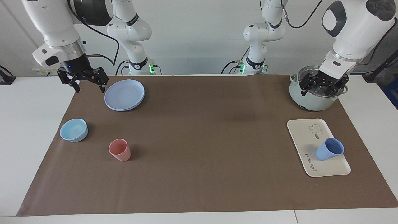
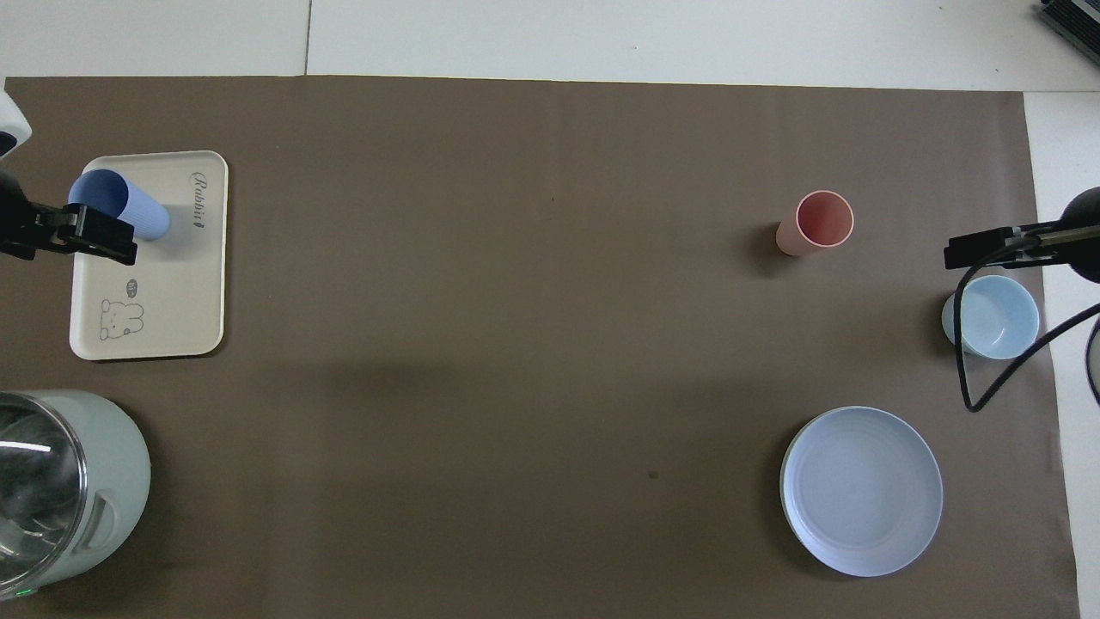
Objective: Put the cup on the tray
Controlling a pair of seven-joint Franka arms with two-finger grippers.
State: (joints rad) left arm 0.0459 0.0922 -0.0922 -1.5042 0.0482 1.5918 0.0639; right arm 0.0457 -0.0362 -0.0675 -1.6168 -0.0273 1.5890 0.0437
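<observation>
Starting at the right arm's end of the table (image 1: 199, 186), you see the right end effector (image 1: 89, 86) hanging in the air over the brown mat's corner, near the light-blue bowl, its arm bent down steeply from the shoulder and its fingers spread apart, grasping nothing. Farther from the robots than the plates sit the light-blue bowl (image 1: 74, 130) and the pink cup (image 1: 120, 150), both upright and well apart from each other. Moving across the bare middle of the mat, you reach the tray (image 1: 303, 133) at the left arm's end; its script lettering reads something like "Rabbit", with a small bear drawing and a tiny speech bubble you cannot read. The cup (image 1: 329, 149) rests on the tray, upright, its mouth facing up, at the lettering end of the tray. The left end effector (image 1: 323, 88) hangs over the tray, arm angled down, fingers parted and empty.
</observation>
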